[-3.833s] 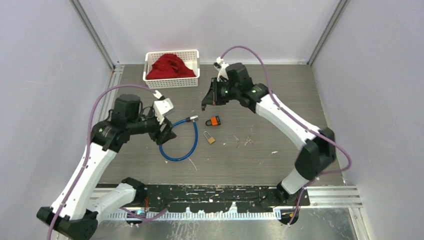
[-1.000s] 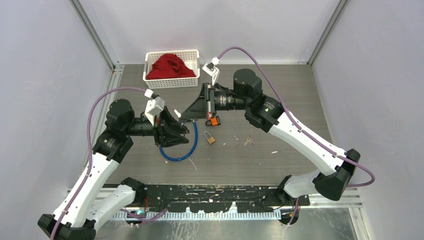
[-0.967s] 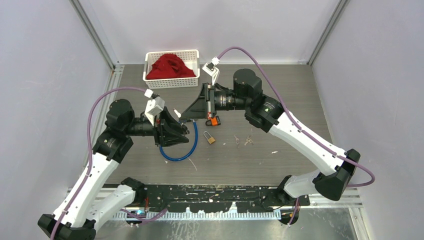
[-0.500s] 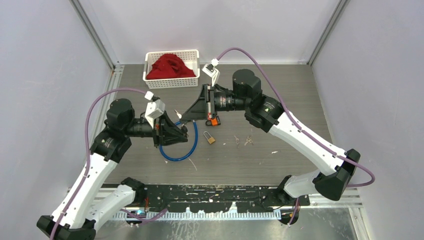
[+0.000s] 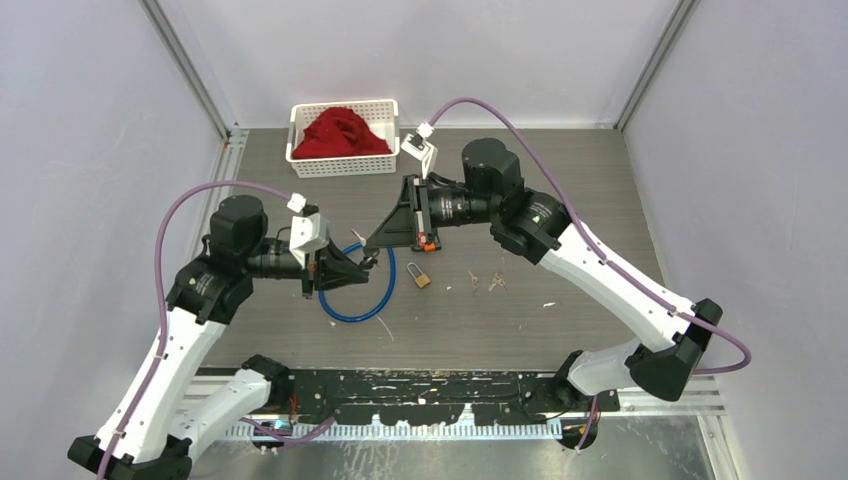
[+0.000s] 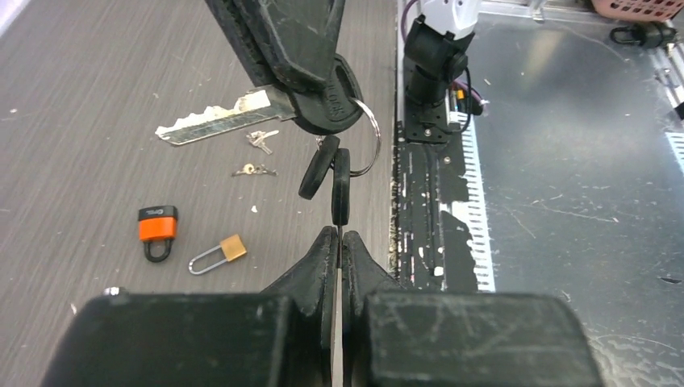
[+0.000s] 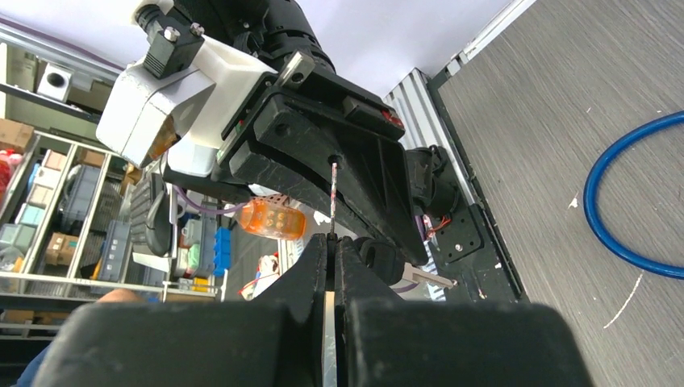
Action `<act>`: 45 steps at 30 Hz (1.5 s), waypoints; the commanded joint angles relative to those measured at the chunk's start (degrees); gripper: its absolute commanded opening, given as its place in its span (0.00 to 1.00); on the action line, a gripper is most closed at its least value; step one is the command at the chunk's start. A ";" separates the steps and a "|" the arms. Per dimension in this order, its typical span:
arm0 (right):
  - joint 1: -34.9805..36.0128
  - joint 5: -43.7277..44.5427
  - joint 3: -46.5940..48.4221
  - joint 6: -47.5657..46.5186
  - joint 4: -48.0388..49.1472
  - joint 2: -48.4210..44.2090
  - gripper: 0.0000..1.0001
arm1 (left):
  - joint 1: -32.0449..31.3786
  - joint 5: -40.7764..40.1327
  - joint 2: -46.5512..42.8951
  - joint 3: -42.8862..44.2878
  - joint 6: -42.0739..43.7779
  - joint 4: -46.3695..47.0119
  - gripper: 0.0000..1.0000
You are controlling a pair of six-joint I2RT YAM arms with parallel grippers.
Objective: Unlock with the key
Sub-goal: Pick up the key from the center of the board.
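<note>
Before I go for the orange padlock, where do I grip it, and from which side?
Probably the blocky body of the orange padlock, fingers across its two side edges, straight from above: it lies flat, and its black shackle is thin.

Robotics lab, enclosed test cell. Evidence: pale panel walls (image 5: 80, 150) on aluminium frame posts (image 5: 190, 75); grey wood-grain tabletop (image 5: 590, 180); black perforated mounting rail (image 5: 420, 385) at the near edge; purple cabling (image 5: 500, 105); racks of parts bins (image 7: 48, 234) outside the cell.
</note>
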 commanded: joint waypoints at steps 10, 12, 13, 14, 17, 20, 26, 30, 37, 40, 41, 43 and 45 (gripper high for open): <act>-3.31 -0.83 3.86 -13.19 -8.16 -1.12 0.56 | 0.14 -13.61 4.06 9.31 13.88 -18.22 0.00; -5.11 -1.11 3.11 -13.67 -7.36 -1.18 0.63 | 0.13 -15.99 6.72 12.00 18.32 -25.12 0.00; -5.87 -1.51 2.34 -13.73 -6.40 -1.26 0.64 | 0.09 -17.02 8.22 13.46 20.51 -28.56 0.00; -6.58 -1.79 1.28 -13.58 -5.16 -1.31 0.65 | 0.12 -17.84 9.85 15.02 22.64 -32.44 0.00; -8.13 -4.14 -2.75 -12.09 -0.08 -0.91 0.66 | 0.13 -18.81 14.92 19.62 26.46 -41.00 0.00; -8.19 -7.21 -6.94 -12.14 5.44 -0.41 0.66 | 0.14 -15.77 17.73 23.11 27.16 -45.81 0.00; -6.91 -11.19 -14.35 -10.77 20.59 -1.50 0.61 | 0.12 -10.66 21.53 26.49 26.72 -51.08 0.00; -3.80 -9.99 -18.25 -11.55 28.94 -3.02 0.59 | 0.10 -9.29 21.96 26.79 25.84 -51.32 0.00; 0.97 -7.90 -17.68 -17.65 28.61 -1.65 0.53 | -0.13 -8.03 23.42 28.58 25.82 -54.03 0.00; 2.32 -7.54 -17.00 -19.59 27.48 -1.19 0.53 | -0.13 -7.82 23.60 28.59 25.82 -54.55 0.00; 2.75 -7.50 -16.78 -19.97 27.16 -1.04 0.53 | -0.13 -7.74 23.59 28.53 25.78 -54.64 0.00; 3.23 -7.31 -16.10 -20.91 25.58 -0.58 0.51 | -0.13 -7.43 23.84 28.69 25.77 -54.87 0.00; 3.66 -7.19 -15.77 -21.56 24.70 -0.08 0.50 | -0.13 -7.14 24.09 28.90 25.83 -55.36 0.00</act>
